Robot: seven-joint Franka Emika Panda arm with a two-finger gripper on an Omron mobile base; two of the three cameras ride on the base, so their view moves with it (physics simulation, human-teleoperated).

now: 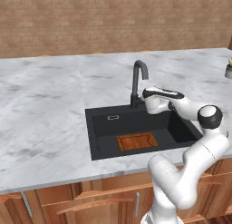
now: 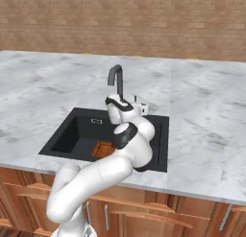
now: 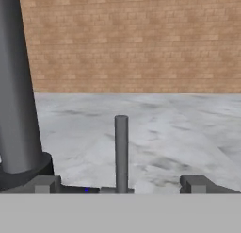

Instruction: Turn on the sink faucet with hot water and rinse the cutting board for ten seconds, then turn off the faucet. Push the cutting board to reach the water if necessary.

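The black gooseneck sink faucet (image 1: 138, 80) stands at the back rim of the black sink (image 1: 102, 128). No water runs from its spout. An orange-brown cutting board (image 1: 137, 141) lies flat on the basin floor near the front wall, left of the arm. My gripper (image 3: 121, 186) is just right of the faucet's base, open. Its fingertips (image 3: 44, 184) stand either side of the thin upright lever (image 3: 121, 149), apart from it. In the right base view the gripper (image 2: 138, 105) sits by the lever (image 2: 135, 100), and my arm covers most of the board (image 2: 102, 148).
Grey-white marble counter (image 1: 41, 105) surrounds the sink, with a brick wall (image 1: 113, 19) behind it. A small pot (image 1: 229, 70) stands at the counter's far right edge. Wooden cabinet doors (image 1: 90, 200) run below the counter.
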